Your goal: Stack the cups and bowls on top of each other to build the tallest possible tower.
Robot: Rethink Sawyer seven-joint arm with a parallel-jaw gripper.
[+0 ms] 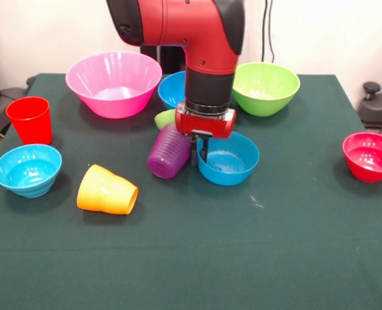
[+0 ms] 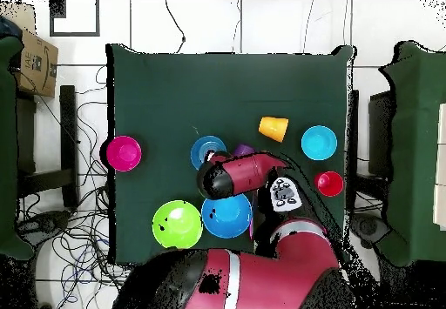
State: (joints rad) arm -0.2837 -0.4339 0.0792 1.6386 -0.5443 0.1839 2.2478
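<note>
My gripper [image 1: 201,154] hangs low between a purple cup [image 1: 170,152], which leans tilted on the table, and a small blue bowl [image 1: 228,158], right at the bowl's left rim. A small lime green bowl [image 1: 166,119] sits just behind the purple cup. An orange cup [image 1: 106,190] lies on its side at front left. A red cup [image 1: 30,119] stands upright at the left. In the overhead view the arm [image 2: 248,173] hides the gripper; the purple cup [image 2: 243,151], small blue bowl [image 2: 207,151] and orange cup [image 2: 273,129] show.
A big pink bowl [image 1: 113,82], a mid-sized blue bowl [image 1: 171,89] and a mid-sized green bowl [image 1: 266,87] stand at the back. A light blue bowl [image 1: 27,169] sits at the left and a small red bowl [image 1: 370,156] at the right of the green table [image 1: 294,245].
</note>
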